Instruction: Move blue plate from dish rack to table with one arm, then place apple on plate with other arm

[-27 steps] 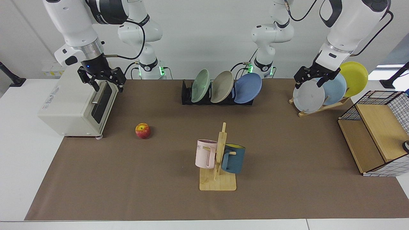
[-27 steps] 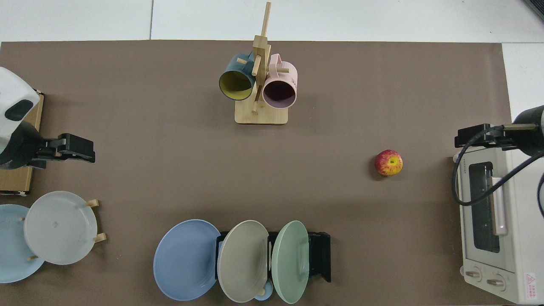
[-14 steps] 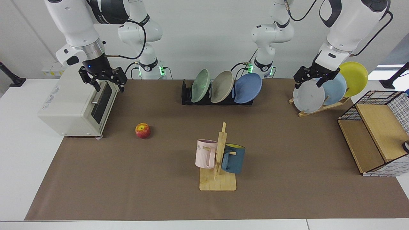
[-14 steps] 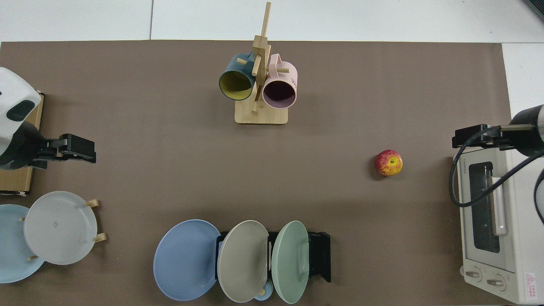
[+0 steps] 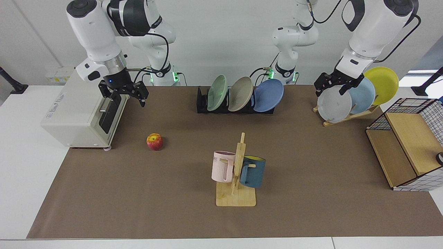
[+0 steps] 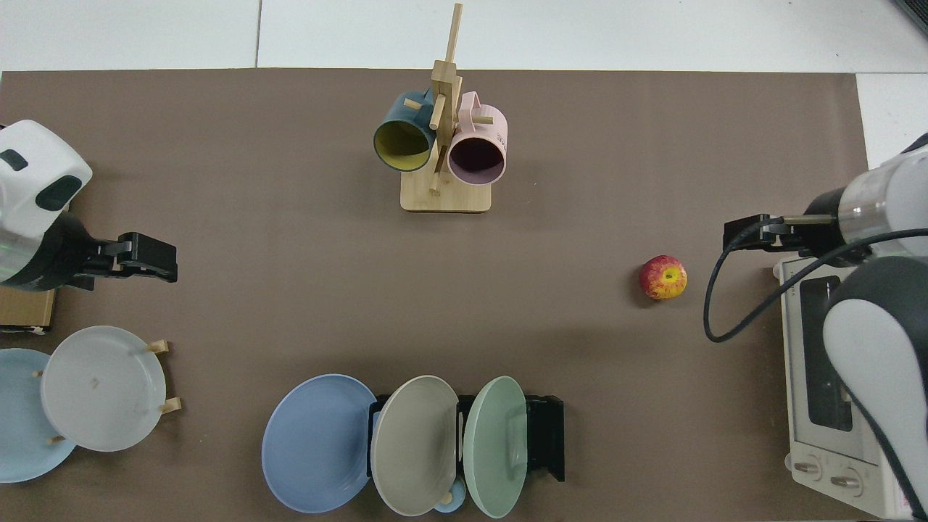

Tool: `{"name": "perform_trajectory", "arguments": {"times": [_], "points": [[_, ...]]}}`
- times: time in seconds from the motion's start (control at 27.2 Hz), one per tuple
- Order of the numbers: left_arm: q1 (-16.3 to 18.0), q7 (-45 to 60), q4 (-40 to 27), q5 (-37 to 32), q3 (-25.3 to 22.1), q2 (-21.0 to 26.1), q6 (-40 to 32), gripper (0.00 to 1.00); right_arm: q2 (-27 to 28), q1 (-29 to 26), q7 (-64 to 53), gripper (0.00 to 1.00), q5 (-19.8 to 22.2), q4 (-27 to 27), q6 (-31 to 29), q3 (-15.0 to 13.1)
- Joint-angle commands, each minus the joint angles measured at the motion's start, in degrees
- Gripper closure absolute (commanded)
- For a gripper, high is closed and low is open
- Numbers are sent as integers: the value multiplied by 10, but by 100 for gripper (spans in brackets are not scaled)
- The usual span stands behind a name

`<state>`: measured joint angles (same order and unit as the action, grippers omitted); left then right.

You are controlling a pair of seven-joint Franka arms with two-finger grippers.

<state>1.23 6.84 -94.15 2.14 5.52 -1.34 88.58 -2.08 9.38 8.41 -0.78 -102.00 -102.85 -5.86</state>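
A robot lab staged as a kitchen: two white arms bolted behind a mat-covered table [image 5: 20, 155], toaster oven [image 5: 83, 114] below the right gripper [image 5: 121, 94], bare walls.

Your counter [image 5: 20, 180] is white, with a wide brown mat [image 5: 173, 193] over most of it. On the mat you have the apple [image 5: 154, 141], the black dish rack [image 5: 202, 103], a wooden mug tree [image 5: 236, 197] and a wooden plate stand [image 5: 346, 117]. A toaster oven [image 5: 79, 114] and a wire-and-wood basket [image 5: 408, 145] sit at the mat's two ends.
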Motion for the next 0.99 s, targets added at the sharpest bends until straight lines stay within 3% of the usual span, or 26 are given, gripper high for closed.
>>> {"name": "perform_trajectory", "arguments": {"times": [0.0,0.11,0.33,0.48,0.62,0.73,0.95], "points": [[12,5,-21,1,11,-16,4,0,16,16,18,0,-5,-51,-65,0],[4,25,-67,-2,18,-45,7,0,45,17,18,0,-5,-59,-88,0],[6,108,-231,-57,108,-148,74,0,78,19,9,0,-5,-100,-167,0],[3,165,-289,-62,158,-175,95,0,95,20,8,0,-5,-119,-199,0],[-2,165,-334,-64,175,-204,99,0,116,19,-5,0,-4,-131,-223,0],[1,176,-367,-79,219,-205,110,0,127,19,-9,0,-4,-145,-242,0],[3,175,-401,-65,224,-222,120,0,148,19,-9,0,-4,-159,-265,0]]}}
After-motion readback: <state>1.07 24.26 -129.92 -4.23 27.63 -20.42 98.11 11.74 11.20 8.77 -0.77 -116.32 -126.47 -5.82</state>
